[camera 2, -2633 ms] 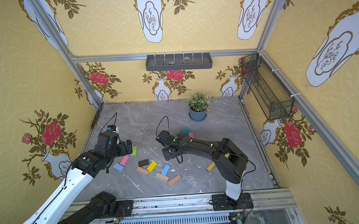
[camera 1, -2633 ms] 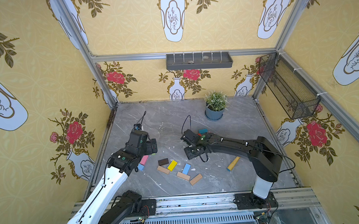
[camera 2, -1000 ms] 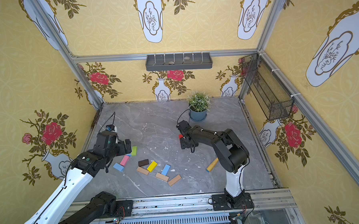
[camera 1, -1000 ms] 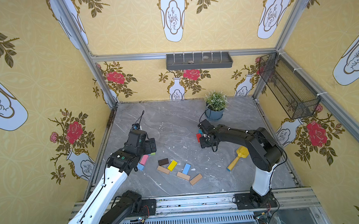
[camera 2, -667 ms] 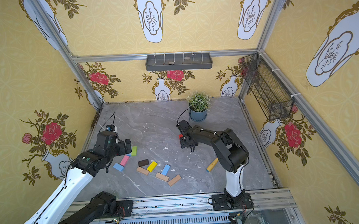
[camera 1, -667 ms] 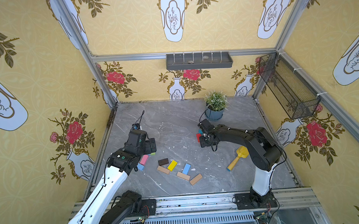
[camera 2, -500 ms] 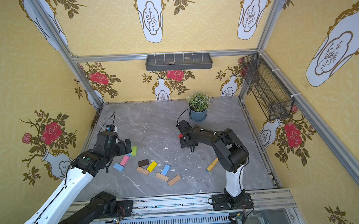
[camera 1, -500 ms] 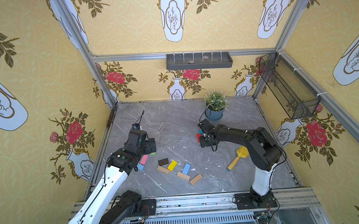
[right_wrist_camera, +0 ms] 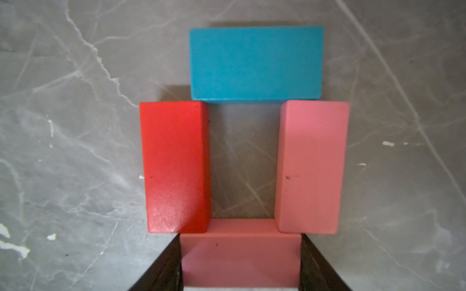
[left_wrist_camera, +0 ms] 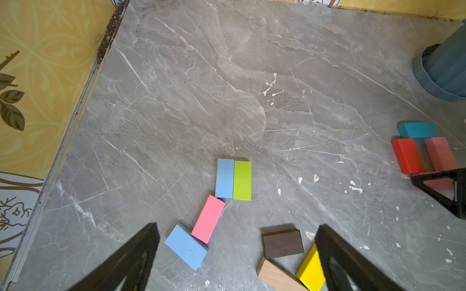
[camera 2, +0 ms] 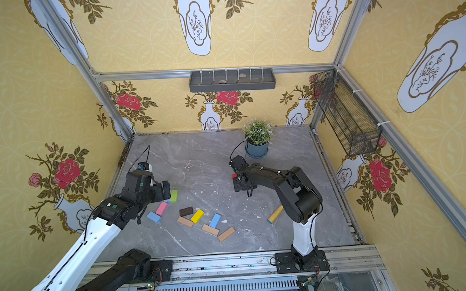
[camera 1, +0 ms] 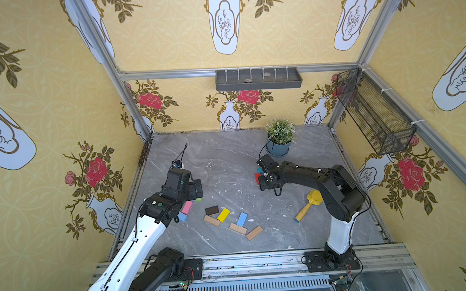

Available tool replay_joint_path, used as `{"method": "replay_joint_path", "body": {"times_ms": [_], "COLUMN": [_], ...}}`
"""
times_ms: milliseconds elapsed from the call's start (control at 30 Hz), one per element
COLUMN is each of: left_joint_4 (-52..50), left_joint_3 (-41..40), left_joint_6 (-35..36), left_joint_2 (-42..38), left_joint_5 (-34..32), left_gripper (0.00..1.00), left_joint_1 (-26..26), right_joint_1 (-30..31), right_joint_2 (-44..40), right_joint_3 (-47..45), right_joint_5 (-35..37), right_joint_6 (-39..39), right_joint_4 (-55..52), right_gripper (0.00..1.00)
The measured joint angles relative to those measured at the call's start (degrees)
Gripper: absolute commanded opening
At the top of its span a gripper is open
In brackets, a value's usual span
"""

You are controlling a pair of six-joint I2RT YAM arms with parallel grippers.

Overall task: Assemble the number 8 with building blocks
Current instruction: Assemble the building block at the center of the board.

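Gripping a dusty-pink block (right_wrist_camera: 239, 254) by its short ends, right gripper (right_wrist_camera: 240, 245) holds it flat across one end of the red block (right_wrist_camera: 175, 166) and pale pink block (right_wrist_camera: 311, 166). Teal block (right_wrist_camera: 256, 63) caps their opposite end, forming a square loop near the potted plant (camera 1: 279, 138), toward the marble tabletop's (camera 1: 227, 157) far edge. Left gripper (left_wrist_camera: 237, 228) hangs by the left edge, jaws wide apart, over loose blocks (left_wrist_camera: 208, 219).

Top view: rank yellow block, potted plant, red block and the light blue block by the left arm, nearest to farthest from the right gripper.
From the right gripper, shut on a pink block:
1. red block, right beside it
2. potted plant, toward the back wall
3. yellow block, in the front loose row
4. light blue block, by the left arm
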Motion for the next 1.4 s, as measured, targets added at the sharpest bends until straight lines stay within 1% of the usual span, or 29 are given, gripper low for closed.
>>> {"method": "replay_joint_path", "body": {"times_ms": [433,600,733,967,1133,1300,1400], "left_joint_4": [0.0,0.0,0.0,0.0,0.0,0.0,0.0], "left_joint_3": [0.0,0.0,0.0,0.0,0.0,0.0,0.0], "left_joint_6": [0.0,0.0,0.0,0.0,0.0,0.0,0.0], "left_joint_2": [-0.2,-0.2,-0.3,-0.3,-0.2,0.0,0.1], "left_joint_5": [0.0,0.0,0.0,0.0,0.0,0.0,0.2], "left_gripper": [1.0,1.0,1.0,1.0,1.0,1.0,1.0], "left_joint_1": [0.0,0.0,0.0,0.0,0.0,0.0,0.0], "right_joint_1": [0.0,-0.1,-0.1,0.0,0.7,2.6,5.3], "right_joint_2": [-0.3,-1.0,-2.4,-8.3,-14.8,-19.6,-20.7], "right_joint_3": [-0.3,-0.7,-1.2,-1.5,-0.8,0.3,0.9], "right_joint_5": [-0.4,-1.2,-2.6,-3.2,-2.7,-2.8,-3.2], "right_joint_6": [0.0,0.0,0.3,0.9,1.1,0.8,0.1], "right_joint_4": [0.9,0.9,-1.6,-5.7,-8.3,-9.5,-9.5], "right_gripper": [0.73,0.78,0.83,0.9,0.91,0.93,0.93]}}
